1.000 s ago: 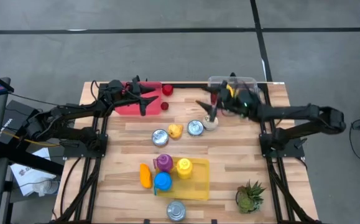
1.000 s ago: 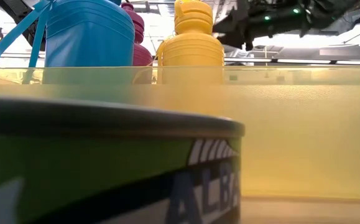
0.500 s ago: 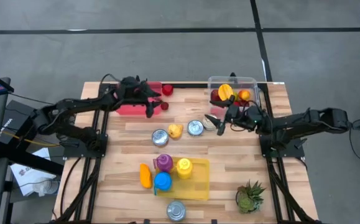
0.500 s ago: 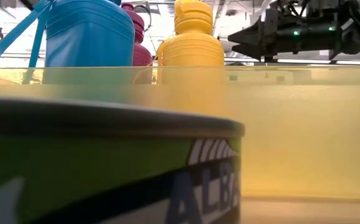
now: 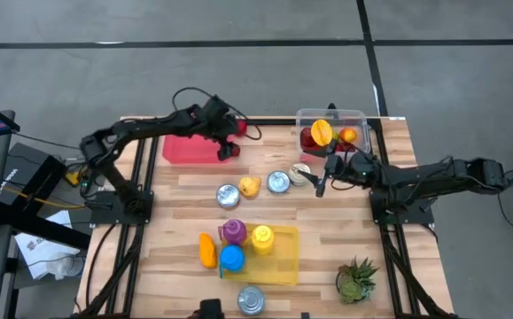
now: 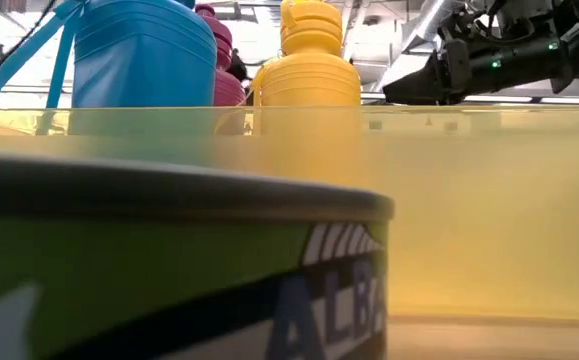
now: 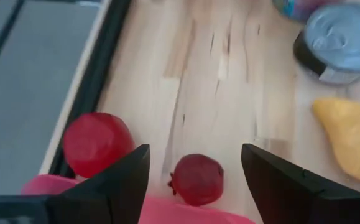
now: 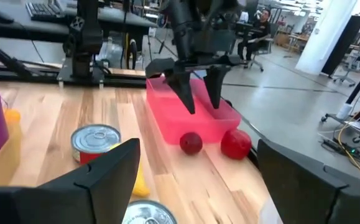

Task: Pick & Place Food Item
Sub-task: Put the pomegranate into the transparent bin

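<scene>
Two red fruits lie on the wood at the right end of the pink tray (image 5: pixel 185 149): a small one (image 7: pixel 197 179) and a larger one (image 7: pixel 97 143) nearer the far edge. My left gripper (image 5: pixel 225 146) hangs open above that tray end, slanting down, and the small fruit shows between its fingers without touching them. From the right wrist view the left gripper (image 8: pixel 201 106) stands clear above both fruits. My right gripper (image 5: pixel 321 182) is open and holds nothing, near level, close to the clear bin (image 5: pixel 331 120) that holds orange and red fruit.
Three cans (image 5: pixel 228 196) (image 5: pixel 279 182) and a yellow fruit (image 5: pixel 250 186) lie mid-table. A yellow tray (image 5: pixel 283 266) near the front holds blue, purple and yellow bottles. Another can (image 5: pixel 251 301) and a potted plant (image 5: pixel 355 279) stand at the near edge.
My left gripper has gone toward the table's right along the far edge, from over the pink tray to its right end, and has tipped downward. My right gripper has drawn back from the table's middle toward the right edge and sunk lower.
</scene>
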Controlling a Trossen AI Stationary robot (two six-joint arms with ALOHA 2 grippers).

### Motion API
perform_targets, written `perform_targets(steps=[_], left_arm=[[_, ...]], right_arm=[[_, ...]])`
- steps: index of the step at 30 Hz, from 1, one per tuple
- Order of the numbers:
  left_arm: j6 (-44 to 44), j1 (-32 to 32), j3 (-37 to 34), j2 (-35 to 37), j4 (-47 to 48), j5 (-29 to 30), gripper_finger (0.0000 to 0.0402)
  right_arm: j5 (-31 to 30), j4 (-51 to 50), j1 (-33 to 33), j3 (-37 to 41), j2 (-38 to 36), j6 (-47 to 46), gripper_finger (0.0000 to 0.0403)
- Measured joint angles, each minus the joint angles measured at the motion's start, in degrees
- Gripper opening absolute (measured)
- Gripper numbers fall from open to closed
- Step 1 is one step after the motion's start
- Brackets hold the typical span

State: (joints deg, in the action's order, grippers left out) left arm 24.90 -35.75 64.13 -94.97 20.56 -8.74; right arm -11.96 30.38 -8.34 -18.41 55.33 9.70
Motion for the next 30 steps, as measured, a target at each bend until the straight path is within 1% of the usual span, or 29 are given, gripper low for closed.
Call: perform_targets(steps=[5,10,15,20,30], left_arm=[[2.83,0.0,3.27,-5.47,3.94,0.4,0.0242],[3.58,0.0,5.36,-9.24,6.87,0.39,0.025],[5.19,0.24,5.63,-10.09,9.4,0.39,0.0255],[5.98,0.9,5.63,-10.34,9.88,0.4,0.0255],[6.47,3.01,5.43,-13.25,11.25,3.59,0.0255]], right_arm=[[0.05,-2.0,0.07,0.0,0.11,0.83,0.0312],[0.06,-2.52,-0.04,0.0,0.11,0.85,0.0312],[0.06,-2.52,-0.02,0.0,0.11,0.81,0.0312],[0.04,-2.25,-0.04,0.0,0.11,0.82,0.0312],[-0.05,-1.76,-0.04,0.0,0.09,0.83,0.0312]])
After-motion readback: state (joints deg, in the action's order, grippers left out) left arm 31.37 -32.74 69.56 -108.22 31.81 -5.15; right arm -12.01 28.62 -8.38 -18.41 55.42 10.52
